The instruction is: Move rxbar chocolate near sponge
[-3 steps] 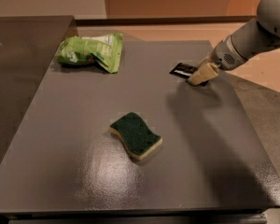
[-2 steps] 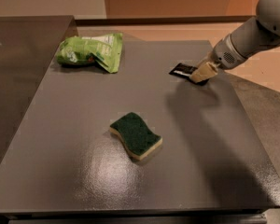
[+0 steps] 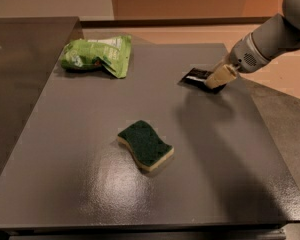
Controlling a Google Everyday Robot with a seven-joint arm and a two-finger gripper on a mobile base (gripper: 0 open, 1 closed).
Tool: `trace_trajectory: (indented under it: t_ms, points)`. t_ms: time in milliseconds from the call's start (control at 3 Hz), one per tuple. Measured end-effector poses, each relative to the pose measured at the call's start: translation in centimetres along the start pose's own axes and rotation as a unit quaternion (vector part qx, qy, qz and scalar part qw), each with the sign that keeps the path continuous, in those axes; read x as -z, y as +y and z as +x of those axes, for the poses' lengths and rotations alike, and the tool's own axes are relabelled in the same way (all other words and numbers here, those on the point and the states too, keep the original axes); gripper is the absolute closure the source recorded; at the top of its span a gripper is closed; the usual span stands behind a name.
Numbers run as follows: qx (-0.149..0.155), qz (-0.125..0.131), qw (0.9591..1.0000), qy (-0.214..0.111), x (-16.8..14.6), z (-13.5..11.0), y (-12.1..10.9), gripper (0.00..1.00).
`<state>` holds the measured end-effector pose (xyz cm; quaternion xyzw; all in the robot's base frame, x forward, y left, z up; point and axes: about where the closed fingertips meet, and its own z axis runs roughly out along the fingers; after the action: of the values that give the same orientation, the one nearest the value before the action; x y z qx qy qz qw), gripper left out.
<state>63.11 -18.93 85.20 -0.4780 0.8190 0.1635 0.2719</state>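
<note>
The rxbar chocolate is a small flat black wrapper with white lettering at the back right of the grey table. My gripper comes in from the right and sits on the bar's right end, shut on it, with the bar just above the table surface. The sponge, dark green on top with a pale yellow base, lies near the table's middle, well in front and to the left of the bar and gripper.
A crumpled bright green snack bag lies at the back left of the table. A dark counter adjoins the table on the left. The table's right edge runs just beyond the gripper.
The gripper has shifted slightly at the bar's right end. The bar has risen slightly with it; the sponge and bag stay where they were.
</note>
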Motion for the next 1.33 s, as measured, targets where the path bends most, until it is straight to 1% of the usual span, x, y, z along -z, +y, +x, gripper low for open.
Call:
trace_trajectory:
  t_ms: [333,667,1000,1333]
  points:
    - [0.010,-0.023,0.9996,-0.014,1.5,-1.2,2.8,1.00]
    - [0.017,-0.053,0.9983,-0.019,1.8,-1.6,5.8,1.00]
    - [0.022,-0.083,0.9962,-0.018,1.7,-1.4,8.8,1.00]
    - [0.038,-0.103,0.9937,-0.021,1.2,-0.9,11.5,1.00]
